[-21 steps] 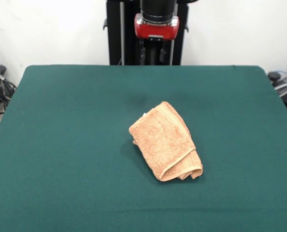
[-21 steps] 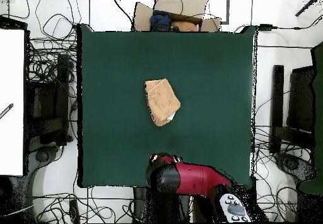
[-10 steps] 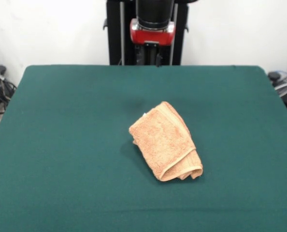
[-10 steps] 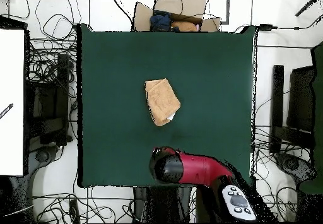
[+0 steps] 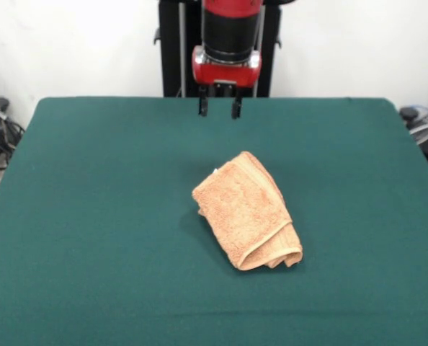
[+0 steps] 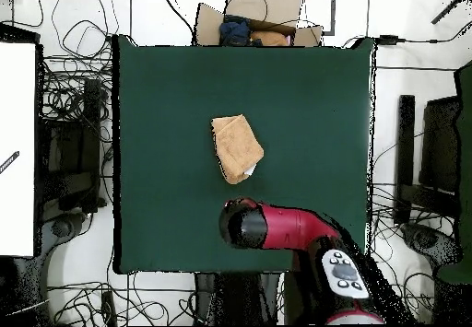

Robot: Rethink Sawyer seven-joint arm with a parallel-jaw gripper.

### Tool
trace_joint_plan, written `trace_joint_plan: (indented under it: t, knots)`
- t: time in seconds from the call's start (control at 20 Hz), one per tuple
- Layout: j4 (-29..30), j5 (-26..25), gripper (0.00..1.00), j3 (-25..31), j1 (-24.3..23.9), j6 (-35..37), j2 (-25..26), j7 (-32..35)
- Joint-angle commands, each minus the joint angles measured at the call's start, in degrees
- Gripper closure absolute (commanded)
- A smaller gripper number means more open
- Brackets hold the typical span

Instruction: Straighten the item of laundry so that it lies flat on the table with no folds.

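— Where's your towel (image 5: 248, 210)?
— Folded over, mid-table (image 5: 91, 216). Your claw (image 5: 217, 106) hangs spread and empty, well behind it.
— Risk?
— Pinch through both layers and you'll likely drag the bundle, not unfold it.

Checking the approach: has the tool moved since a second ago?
Yes. The tool has come down from the pedestal toward the towel.

Peach-orange towel (image 5: 247, 210) on dark green table (image 5: 99, 216)
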Motion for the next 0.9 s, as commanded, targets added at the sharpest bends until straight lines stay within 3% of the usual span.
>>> trace_joint_plan:
  t: [0.05, 0.3, 0.9]
  knots:
    - [-7.64, 2.41, 0.0, 4.71, 1.71, 3.54, 5.15, 5.31]
    - [-10.3, 4.94, 0.0, 3.83, 5.54, 6.51, 4.96, 7.95]
    - [-15.48, 6.61, 0.0, 2.43, 7.75, 11.84, 5.85, 7.22]
